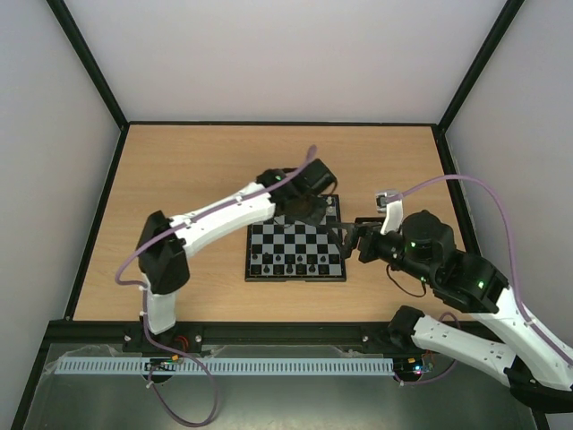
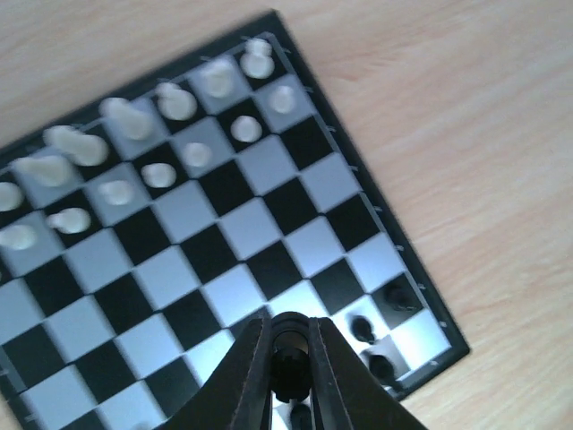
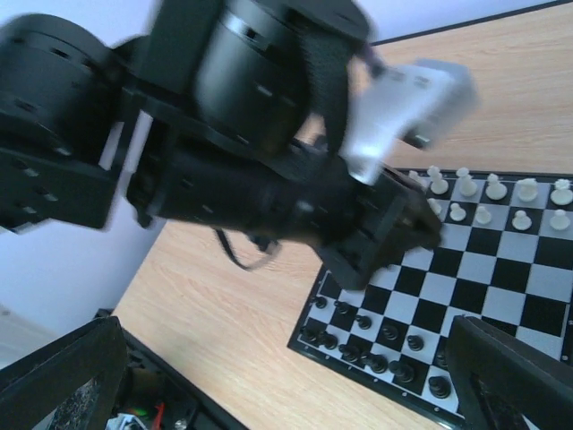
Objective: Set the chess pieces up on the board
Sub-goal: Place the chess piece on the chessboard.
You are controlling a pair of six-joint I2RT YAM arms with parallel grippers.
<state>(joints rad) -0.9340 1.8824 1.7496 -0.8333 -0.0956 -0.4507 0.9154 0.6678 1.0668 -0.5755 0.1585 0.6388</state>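
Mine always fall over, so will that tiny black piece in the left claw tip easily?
Probably light: the black piece looks smaller than one square of the board. Likely tippy, being so small and rounded. It might slip, since the left claw pinches a rounded surface.

No legible text, labels, brands or numbers in any view. Only candidate is the row of tiny marks along the board (image 2: 269, 204) border, up and right of the left pincer (image 2: 289, 336). They are too blurred to read.
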